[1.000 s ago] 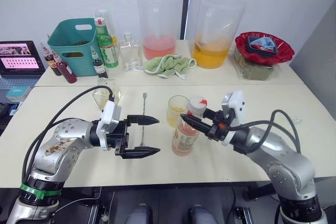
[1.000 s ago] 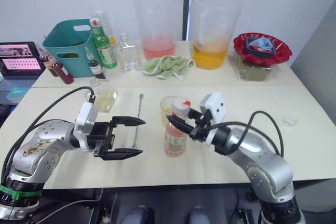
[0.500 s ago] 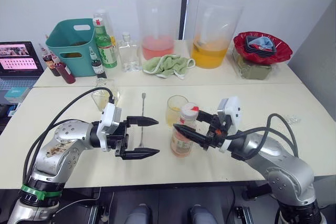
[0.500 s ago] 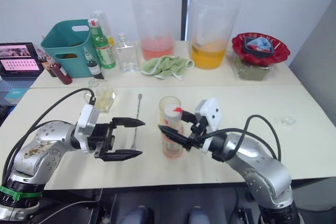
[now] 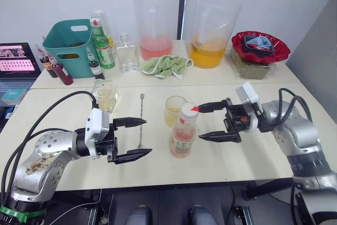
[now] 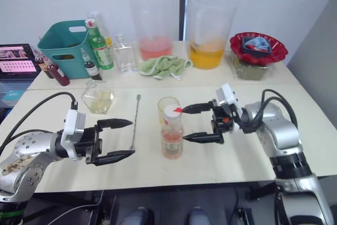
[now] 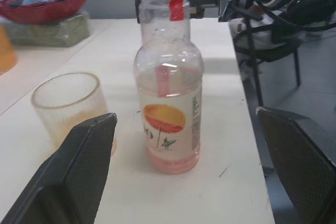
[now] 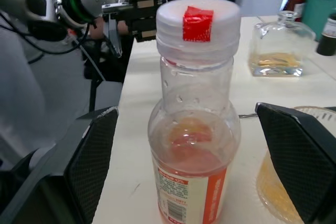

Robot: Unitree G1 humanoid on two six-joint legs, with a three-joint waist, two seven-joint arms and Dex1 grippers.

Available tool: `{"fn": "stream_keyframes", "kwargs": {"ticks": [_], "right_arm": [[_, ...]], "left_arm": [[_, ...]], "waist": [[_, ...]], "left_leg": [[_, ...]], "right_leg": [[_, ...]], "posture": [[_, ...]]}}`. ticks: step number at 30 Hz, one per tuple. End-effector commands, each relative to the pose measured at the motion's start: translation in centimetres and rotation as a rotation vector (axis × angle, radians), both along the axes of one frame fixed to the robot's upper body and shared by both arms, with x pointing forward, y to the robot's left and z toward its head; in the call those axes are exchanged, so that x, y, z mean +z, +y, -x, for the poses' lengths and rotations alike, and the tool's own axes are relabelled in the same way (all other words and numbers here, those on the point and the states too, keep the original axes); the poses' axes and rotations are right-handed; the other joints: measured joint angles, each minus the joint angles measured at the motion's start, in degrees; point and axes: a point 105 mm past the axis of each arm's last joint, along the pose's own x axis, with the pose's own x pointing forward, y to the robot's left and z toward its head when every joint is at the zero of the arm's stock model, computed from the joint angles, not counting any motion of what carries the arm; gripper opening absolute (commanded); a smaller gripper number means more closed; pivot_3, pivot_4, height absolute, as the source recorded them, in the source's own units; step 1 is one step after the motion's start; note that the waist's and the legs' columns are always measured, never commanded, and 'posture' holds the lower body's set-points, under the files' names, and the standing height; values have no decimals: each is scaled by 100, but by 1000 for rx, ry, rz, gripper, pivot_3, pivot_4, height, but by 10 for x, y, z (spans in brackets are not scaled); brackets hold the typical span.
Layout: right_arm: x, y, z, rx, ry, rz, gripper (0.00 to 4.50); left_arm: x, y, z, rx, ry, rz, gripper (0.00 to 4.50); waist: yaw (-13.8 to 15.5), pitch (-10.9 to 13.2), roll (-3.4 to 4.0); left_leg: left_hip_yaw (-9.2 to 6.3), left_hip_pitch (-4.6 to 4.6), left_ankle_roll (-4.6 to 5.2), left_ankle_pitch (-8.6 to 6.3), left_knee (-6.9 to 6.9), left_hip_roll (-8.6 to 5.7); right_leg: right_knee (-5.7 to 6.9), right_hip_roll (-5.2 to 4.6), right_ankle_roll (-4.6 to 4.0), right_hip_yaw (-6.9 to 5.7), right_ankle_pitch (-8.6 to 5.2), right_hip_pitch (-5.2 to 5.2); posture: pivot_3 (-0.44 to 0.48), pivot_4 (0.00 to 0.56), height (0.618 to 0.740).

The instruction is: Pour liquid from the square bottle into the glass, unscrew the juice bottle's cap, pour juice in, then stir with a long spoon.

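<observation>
The right gripper (image 5: 211, 122) has been drawn back off the juice bottle (image 5: 182, 136), now spread open just beside it. The left gripper (image 5: 134, 139) is held open on the other side. The bottle stands capped (image 5: 188, 111), close to the glass (image 5: 174, 110). 2 large beakers (image 5: 156, 21) are counted behind. The label's barcode is seen in the right wrist view.

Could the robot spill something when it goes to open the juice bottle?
It might. The juice bottle stands free, right beside the glass that already holds yellow liquid, so a clumsy reach by the open right gripper could knock either one. The cap is still on; twisting it without the left gripper steadying the bottle could tip it.
</observation>
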Motion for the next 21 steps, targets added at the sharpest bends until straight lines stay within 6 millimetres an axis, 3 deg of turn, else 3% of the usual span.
{"fn": "stream_keyframes", "kwargs": {"ticks": [1, 6, 14, 21], "right_arm": [[7, 7, -5, 93, -69, 10, 4421], [8, 19, -10, 162, -79, 16, 4421], [13, 32, -1, 266, 2, 5, 4421], [17, 32, 1, 278, 24, -17, 2237]], "left_arm": [[11, 1, 9, 36, -49, -1, 4500], [11, 4, 16, 80, -47, 2, 4500], [12, 7, 22, 114, -43, -5, 4500], [12, 8, 23, 105, -38, -13, 4500]], "waist": [[2, 0, 0], [75, 0, 0], [50, 1, 1], [58, 1, 1]], "left_leg": [[-1, 0, 0, 0, 0, 0], [-8, 0, 0, 0, 0, -6], [-6, 0, -1, 0, -5, -6], [-6, 0, -1, 0, -5, -7]], "right_leg": [[1, -1, 0, 0, 0, -2], [7, -21, 0, -4, 0, -2], [7, -26, -1, -5, 1, -7], [6, -28, -1, -5, 1, -6]], "posture": [[0, 150, 740], [0, 150, 740], [0, 150, 740], [0, 150, 740]]}}
